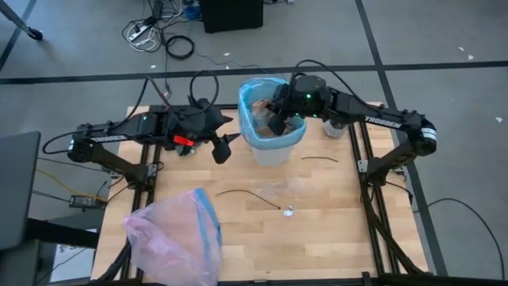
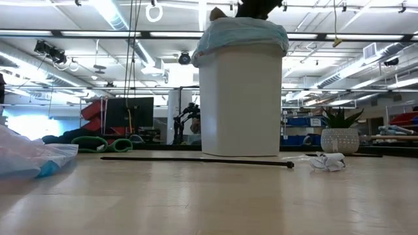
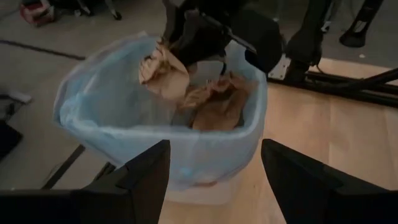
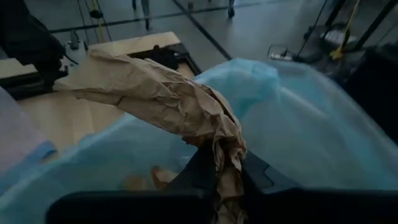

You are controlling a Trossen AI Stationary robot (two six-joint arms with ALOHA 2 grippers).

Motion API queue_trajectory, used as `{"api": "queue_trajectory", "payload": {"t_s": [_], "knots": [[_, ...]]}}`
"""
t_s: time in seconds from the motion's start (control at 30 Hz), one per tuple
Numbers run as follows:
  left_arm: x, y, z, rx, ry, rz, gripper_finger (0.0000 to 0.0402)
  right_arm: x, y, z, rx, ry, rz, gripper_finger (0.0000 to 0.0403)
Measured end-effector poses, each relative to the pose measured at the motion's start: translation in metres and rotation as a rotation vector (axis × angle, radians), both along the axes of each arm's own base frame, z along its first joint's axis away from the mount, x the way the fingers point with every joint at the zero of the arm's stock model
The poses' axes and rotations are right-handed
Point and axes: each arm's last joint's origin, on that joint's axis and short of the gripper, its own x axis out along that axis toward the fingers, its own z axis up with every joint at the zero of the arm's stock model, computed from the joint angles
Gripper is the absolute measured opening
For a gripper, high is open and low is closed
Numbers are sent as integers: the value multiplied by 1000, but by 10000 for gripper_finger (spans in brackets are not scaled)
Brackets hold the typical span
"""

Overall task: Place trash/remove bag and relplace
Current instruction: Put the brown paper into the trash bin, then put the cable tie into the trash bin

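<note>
A white bin (image 1: 271, 144) lined with the light-blue bag (image 1: 252, 89) stands at the table's far middle. Brown crumpled paper (image 3: 217, 102) lies inside it. My right gripper (image 1: 278, 121) is over the bin's mouth, shut on another piece of brown crumpled paper (image 3: 163, 70). My left gripper (image 1: 226, 148) waits open, just left of the bin; its fingers (image 3: 149, 174) frame the bin's wall without touching. A thin dark zip tie, a second zip tie and a small crumpled clear wrapper (image 1: 287, 211) lie on the table. My right gripper pinches the brown crumpled paper between its two fingers at one end (image 4: 225, 163), coming slanting down from the table's right side. The paper is lifted clear and stands out beyond the fingers (image 4: 205, 171) over the bin's lined mouth; its free end (image 4: 118, 78) reaches toward the bin's left rim.
A pale pink bag with a blue band (image 1: 176, 234) lies at the table's near left corner. A small white plant pot (image 1: 333, 127) stands right of the bin. Bare wood (image 1: 333, 230) spreads across the near right.
</note>
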Motion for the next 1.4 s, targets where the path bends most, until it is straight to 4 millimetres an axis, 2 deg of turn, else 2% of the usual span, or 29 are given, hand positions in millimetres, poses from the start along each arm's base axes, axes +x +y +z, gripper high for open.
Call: {"api": "queue_trajectory", "payload": {"t_s": [0.23, 0.47, 0.63, 0.93, 1.1, 1.23, 1.4], "knots": [[-5, -1, -8, -33, 82, 32, 259, 1, -5, 0, 1, -19, -52, 124], [-9, -4, -13, -22, 133, 79, 258, -13, -2, 19, -37, -106, -100, 224], [-9, -5, -12, -4, 127, 90, 250, -26, 2, 33, -22, -183, -119, 264], [-10, -5, -13, -1, 147, 92, 238, -49, 11, 56, -21, -306, -116, 267], [-11, -5, -15, 0, 164, 93, 236, -68, 17, 63, -20, -303, -174, 263], [-14, -4, -19, 11, 204, 112, 236, -90, 19, 63, 6, -247, -333, 258], [-11, -4, -37, 9, 247, 143, 236, -114, 25, 52, 92, -140, -443, 248]]}}
